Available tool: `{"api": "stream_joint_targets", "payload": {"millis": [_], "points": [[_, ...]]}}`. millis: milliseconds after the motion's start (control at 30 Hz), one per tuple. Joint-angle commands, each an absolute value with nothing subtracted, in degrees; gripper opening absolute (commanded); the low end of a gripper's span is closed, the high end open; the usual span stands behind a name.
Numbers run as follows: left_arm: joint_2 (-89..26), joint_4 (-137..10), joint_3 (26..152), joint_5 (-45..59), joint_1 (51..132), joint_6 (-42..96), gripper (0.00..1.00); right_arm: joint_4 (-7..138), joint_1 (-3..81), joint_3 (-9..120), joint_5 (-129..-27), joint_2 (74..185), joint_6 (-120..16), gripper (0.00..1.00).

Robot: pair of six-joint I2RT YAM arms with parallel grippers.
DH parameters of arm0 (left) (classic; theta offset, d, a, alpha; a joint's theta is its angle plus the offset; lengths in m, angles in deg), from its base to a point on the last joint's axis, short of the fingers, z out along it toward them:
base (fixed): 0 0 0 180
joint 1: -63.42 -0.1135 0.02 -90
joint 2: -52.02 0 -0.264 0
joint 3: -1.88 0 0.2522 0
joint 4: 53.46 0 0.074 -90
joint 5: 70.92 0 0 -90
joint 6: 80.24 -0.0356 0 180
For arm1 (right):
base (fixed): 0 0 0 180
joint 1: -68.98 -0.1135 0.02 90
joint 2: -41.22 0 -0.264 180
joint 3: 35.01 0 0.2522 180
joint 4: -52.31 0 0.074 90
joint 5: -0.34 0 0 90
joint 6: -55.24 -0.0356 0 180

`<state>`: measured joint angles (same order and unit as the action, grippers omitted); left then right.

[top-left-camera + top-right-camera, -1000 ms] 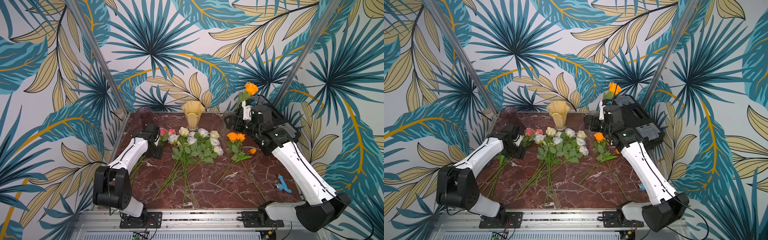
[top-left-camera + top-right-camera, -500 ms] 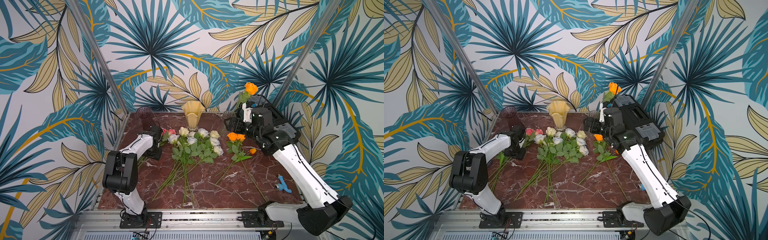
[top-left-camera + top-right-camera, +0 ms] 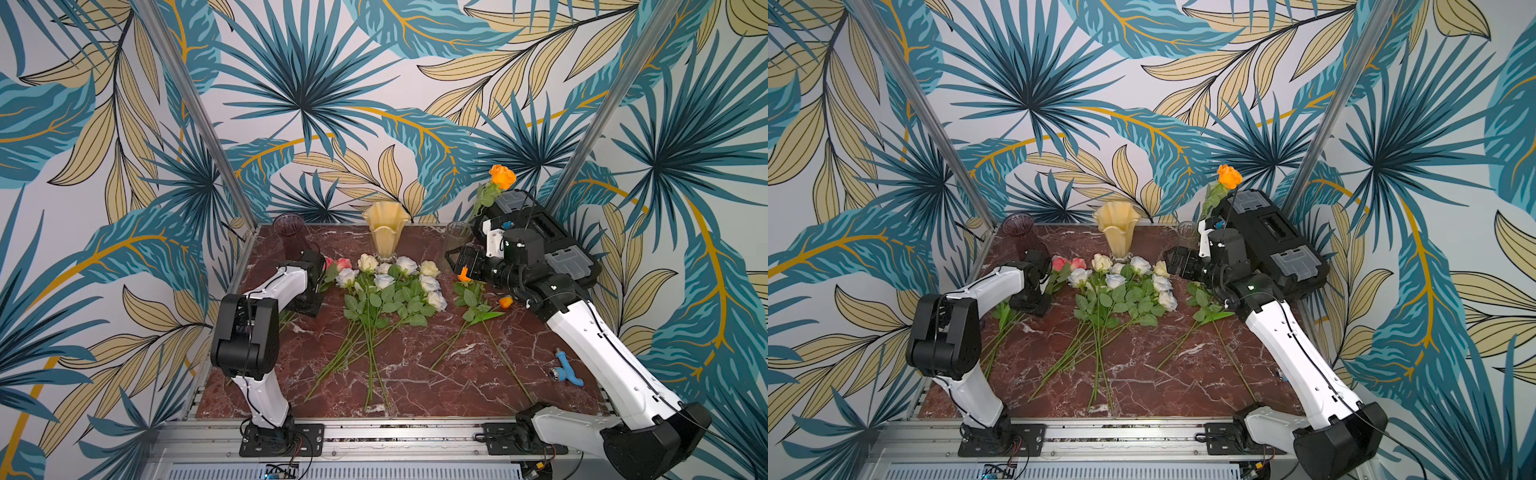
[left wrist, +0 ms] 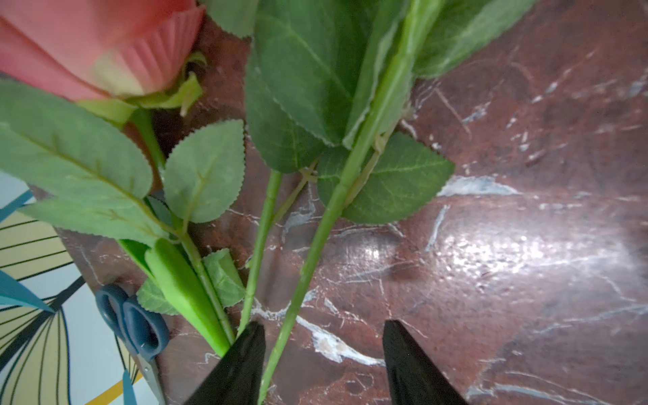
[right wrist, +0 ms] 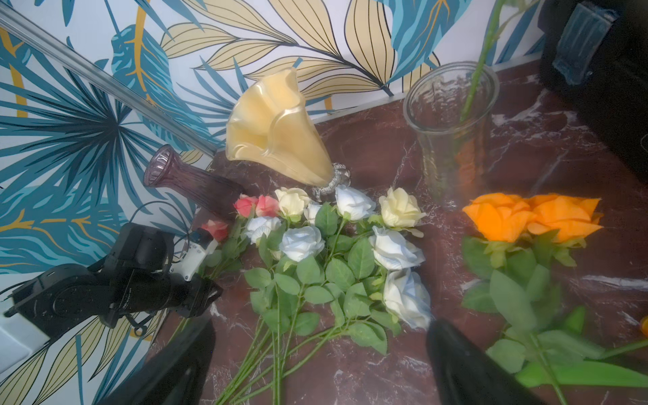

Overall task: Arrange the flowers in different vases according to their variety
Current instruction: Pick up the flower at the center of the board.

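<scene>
Only left wrist view, scissors (image 4: pixel 130 324), near stems (image 4: pixel 261 242)

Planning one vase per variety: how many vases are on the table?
3, along the back edge: a dark purple ribbed glass vase at the robot's left, a cream-yellow ruffled trumpet vase in the middle, a clear glass cylinder vase at the right.

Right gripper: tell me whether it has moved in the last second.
Yes. The right gripper, open, has come forward, away from the clear vase, towards the lying orange roses.
</scene>
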<state>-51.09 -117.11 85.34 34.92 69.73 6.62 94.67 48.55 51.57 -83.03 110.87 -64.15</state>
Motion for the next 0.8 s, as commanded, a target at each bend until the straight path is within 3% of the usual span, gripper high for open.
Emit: {"api": "stream_joint_targets", "payload": {"millis": [0, 133, 500, 667, 767], "points": [[-52.25, -115.85, 87.91, 35.94, 69.23, 6.12, 0.49, 93.5, 48.24, 50.72, -82.32, 109.57, -65.06, 0.99], [-52.73, -115.66, 88.37, 35.79, 69.14, 5.98, 0.43, 93.46, 48.28, 50.85, -82.67, 109.42, -65.08, 0.99], [-54.27, -114.8, 88.4, 36.31, 68.78, 6.2, 0.46, 93.58, 48.26, 50.96, -82.94, 109.16, -64.97, 0.99], [-55.44, -114.88, 88.65, 35.87, 68.59, 6.36, 0.39, 93.58, 48.31, 50.75, -83.3, 108.72, -65.07, 0.99], [-55.95, -114.92, 88.77, 35.87, 68.61, 6.38, 0.29, 93.67, 48.25, 50.69, -83.48, 108.58, -65.07, 0.99]]}}
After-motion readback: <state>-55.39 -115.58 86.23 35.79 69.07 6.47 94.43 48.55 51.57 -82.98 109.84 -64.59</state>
